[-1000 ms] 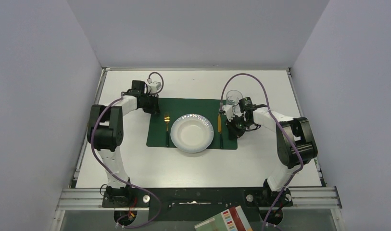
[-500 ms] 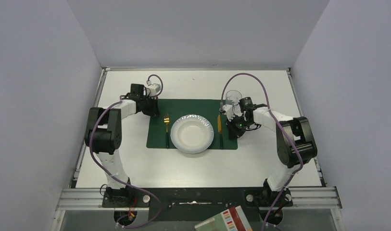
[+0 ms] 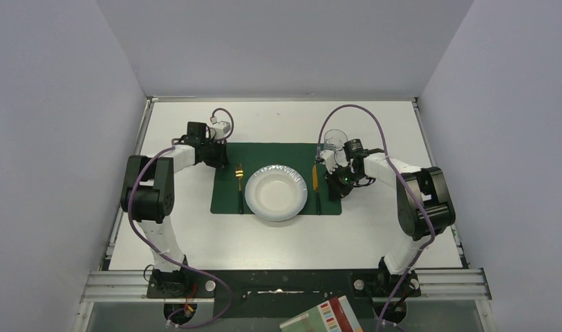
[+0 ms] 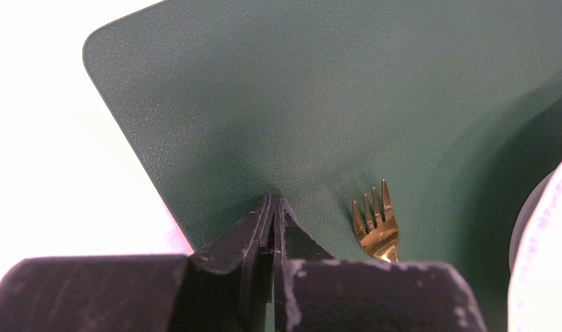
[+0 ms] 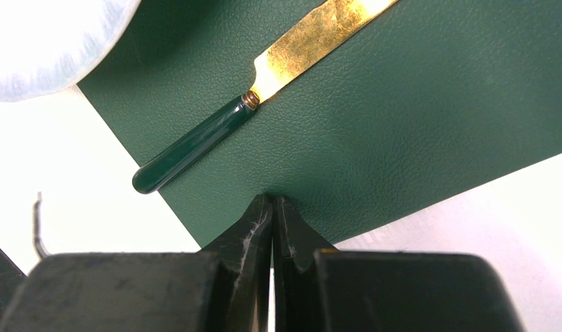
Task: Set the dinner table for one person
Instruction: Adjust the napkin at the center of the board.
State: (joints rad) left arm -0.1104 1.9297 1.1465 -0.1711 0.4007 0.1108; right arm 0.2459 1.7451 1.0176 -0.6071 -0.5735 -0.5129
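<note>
On the white dinner table (image 3: 278,238) lies a dark green placemat (image 3: 278,153). A white plate (image 3: 254,191) sits at its middle, with a gold fork (image 3: 240,181) to its left and a gold knife with a green handle (image 3: 316,183) to its right. A clear glass (image 3: 335,140) stands at the mat's far right corner. My left gripper (image 4: 274,202) is shut, its tips resting on the mat beside the fork's tines (image 4: 377,225). Shut too, my right gripper (image 5: 272,200) touches the mat close to its edge, a little way from the knife handle (image 5: 195,149).
Grey walls close in the table on three sides. A metal rail (image 3: 285,283) runs along the near edge at the arm bases, and a colourful book (image 3: 323,317) lies below it. Purple cables (image 3: 347,111) loop over both arms.
The left arm's elbow has shifted slightly to the left. Both grippers stay shut on the mat's surface, and the plate, fork and knife keep their places.
</note>
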